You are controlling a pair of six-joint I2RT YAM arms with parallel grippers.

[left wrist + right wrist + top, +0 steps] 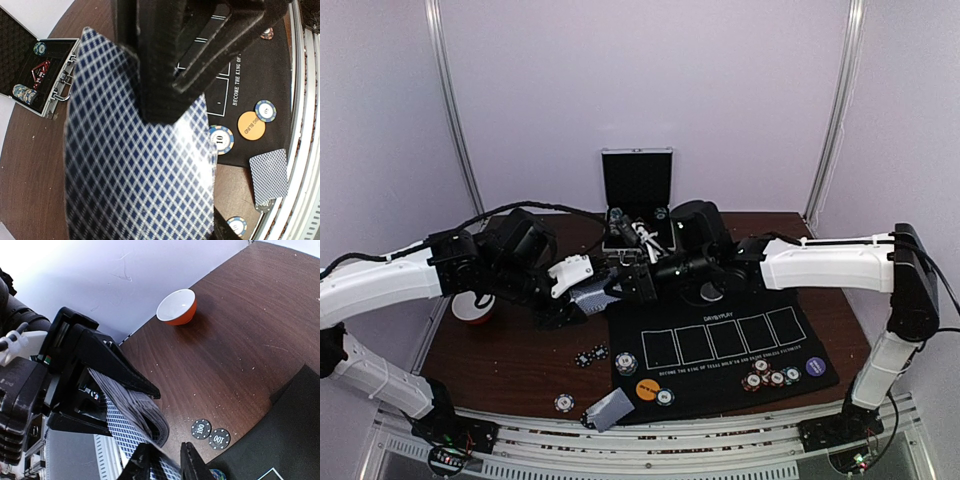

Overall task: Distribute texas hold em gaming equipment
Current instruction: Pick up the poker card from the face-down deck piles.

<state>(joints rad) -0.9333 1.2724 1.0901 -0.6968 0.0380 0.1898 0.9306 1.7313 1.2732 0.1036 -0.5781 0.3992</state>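
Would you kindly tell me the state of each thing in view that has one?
Case: open, lid upright.
Deck: bowed, held.
Left fingers: shut on the deck.
Right fingers: narrow at the deck's edge; grip unclear.
Bowl: upright, empty.
Loose card: face down.

Navy-and-white diamond lattice covers the backs of a deck of cards (pixel 140 175) and a single card (pixel 269 177) at the bench's near edge. The bench (pixel 240 340) is dark reddish-brown wood. The mat (pixel 720 392) is black with white-outlined boxes and white lettering. An orange disc (pixel 251 125) carries dark lettering, and a chip (pixel 221 139) has a blue-and-white striped rim. Two black chips (pixel 201 429) read "100" in white. The bowl (pixel 176 307) is orange outside and white inside. The case (pixel 62 80) is silver, lined black.
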